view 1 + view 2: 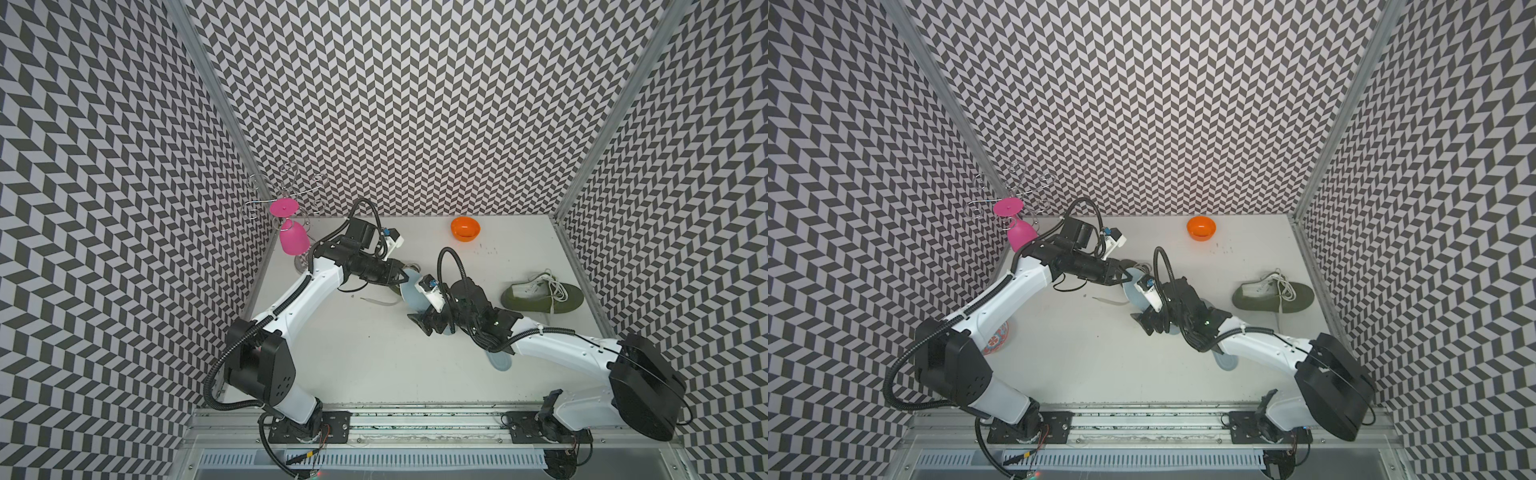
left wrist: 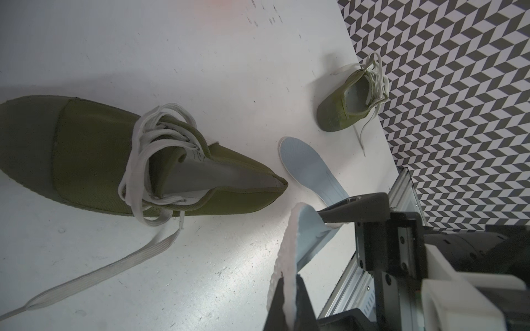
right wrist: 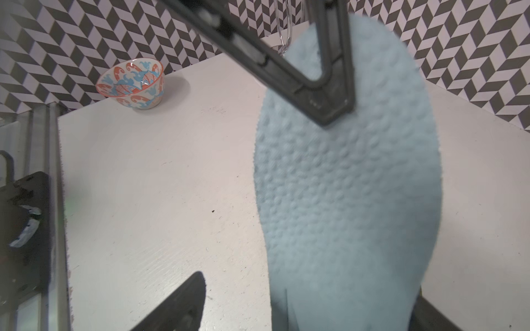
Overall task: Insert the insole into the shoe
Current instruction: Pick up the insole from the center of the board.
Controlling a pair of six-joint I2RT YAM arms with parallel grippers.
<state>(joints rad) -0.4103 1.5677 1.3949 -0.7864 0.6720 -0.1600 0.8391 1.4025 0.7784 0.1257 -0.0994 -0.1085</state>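
My left gripper [image 1: 402,277] [image 2: 289,286] is shut on the edge of a pale blue insole [image 1: 413,293] [image 3: 344,200] and holds it on edge above the table. My right gripper [image 1: 430,326] [image 3: 304,312] stands open at the insole's lower end, one finger on each side. Close by in the left wrist view lies an olive shoe [image 2: 94,160] with white laces; in both top views the left arm mostly hides it. Another olive shoe [image 1: 540,297] [image 2: 350,106] lies at the right edge. A second blue insole [image 1: 498,359] [image 2: 309,169] lies flat under the right arm.
An orange bowl [image 1: 465,227] sits at the back of the table. A pink glass [image 1: 293,241] hangs on a wire rack [image 1: 286,195] at the back left. A patterned bowl [image 1: 996,343] [image 3: 132,83] stands at the left edge. A loose lace [image 1: 378,300] trails across the middle.
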